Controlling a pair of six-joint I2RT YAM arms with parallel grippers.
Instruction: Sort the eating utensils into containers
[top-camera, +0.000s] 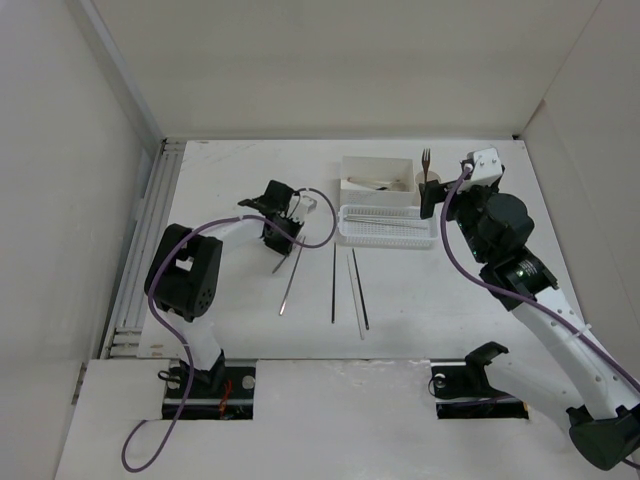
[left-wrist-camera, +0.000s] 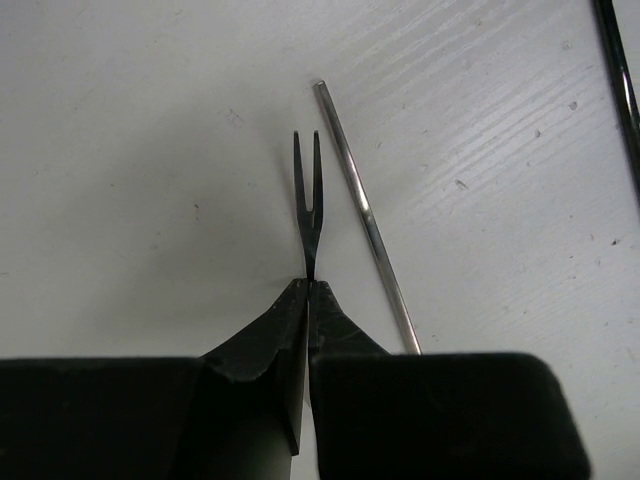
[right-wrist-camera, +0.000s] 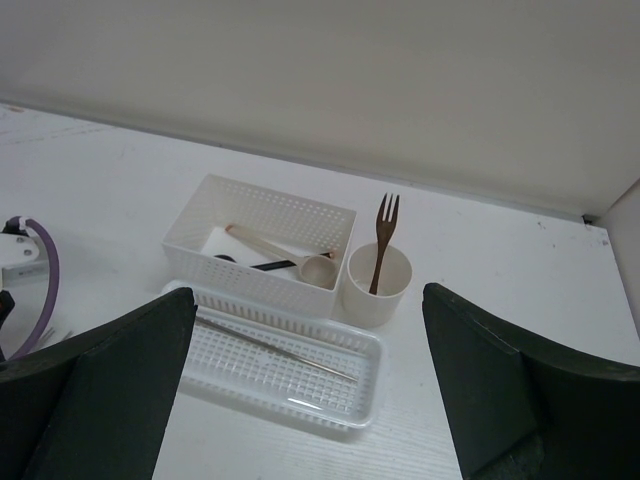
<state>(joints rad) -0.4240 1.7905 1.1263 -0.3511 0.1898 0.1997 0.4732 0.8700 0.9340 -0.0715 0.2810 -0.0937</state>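
Observation:
My left gripper (left-wrist-camera: 308, 285) is shut on the handle of a small dark two-tined fork (left-wrist-camera: 308, 200), held just over the table; in the top view it (top-camera: 280, 245) is left of centre. A silvery chopstick (left-wrist-camera: 365, 215) lies right beside the fork. My right gripper (right-wrist-camera: 308, 295) is open and empty, hovering (top-camera: 432, 200) by the containers. The deep white box (right-wrist-camera: 260, 245) holds a pale spoon (right-wrist-camera: 290, 260) and a dark utensil. The low perforated tray (right-wrist-camera: 350, 400) holds one silvery chopstick (right-wrist-camera: 280, 350). The cream cup (right-wrist-camera: 378, 290) holds a brown fork (right-wrist-camera: 383, 235).
Several chopsticks lie mid-table: a silvery one (top-camera: 290, 282), a dark one (top-camera: 333, 285), a pale one (top-camera: 354, 292) and a dark one (top-camera: 361, 290). The box (top-camera: 378, 165), tray (top-camera: 345, 232) and cup (top-camera: 430, 180) stand at the back right. White walls enclose the table.

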